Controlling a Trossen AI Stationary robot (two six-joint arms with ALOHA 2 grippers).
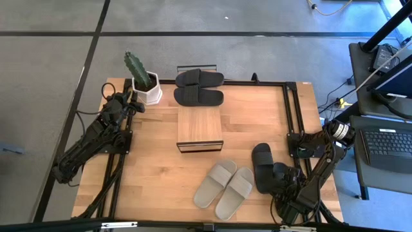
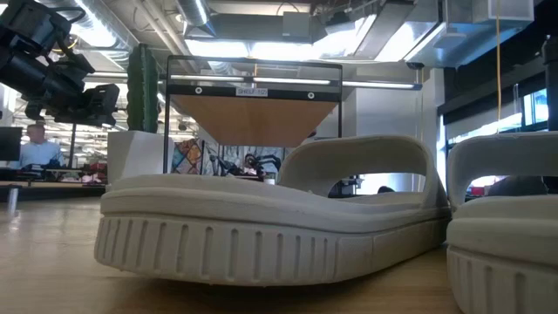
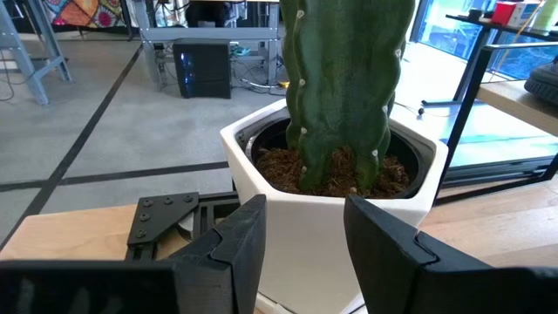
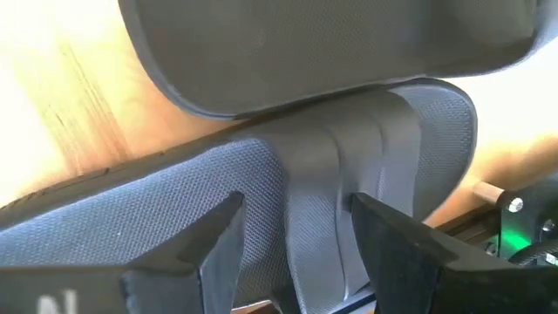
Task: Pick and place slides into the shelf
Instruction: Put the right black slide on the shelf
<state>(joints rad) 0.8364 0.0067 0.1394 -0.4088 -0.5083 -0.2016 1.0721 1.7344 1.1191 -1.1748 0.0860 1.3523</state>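
Jaws on the right gripper (image 4: pixel 292 231) are standing spread, straddling the strap of a black slide (image 1: pixel 262 167) but not clamped on it yet. That slide is lying near the worktop's right front corner, just right of the grey-beige pair (image 1: pixel 225 187), which is sitting close to the front edge.

Second black pair (image 1: pixel 199 87) is resting on top of the shelf (image 1: pixel 200 127), at its back end. The shelf itself is sitting mid-worktop, slightly toward the back. From the low view its bay is looking empty, but one black pair is already on top, so I'm reading this as a later pick: grasp stage. I'm not seeing the fourth black slide clearly; it may be hidden under the right arm.

Next move, as I'm judging it: pinch the strap, lift clear of the grey-beige pair, carry toward the shelf's open front and slide it in low under the plank top. Strap is soft, so grip could be slipping.

Left gripper (image 3: pixel 301 231) is waiting at the back left corner, fingers parted, holding nothing, nose right up against the white cactus pot (image 3: pixel 336 187).
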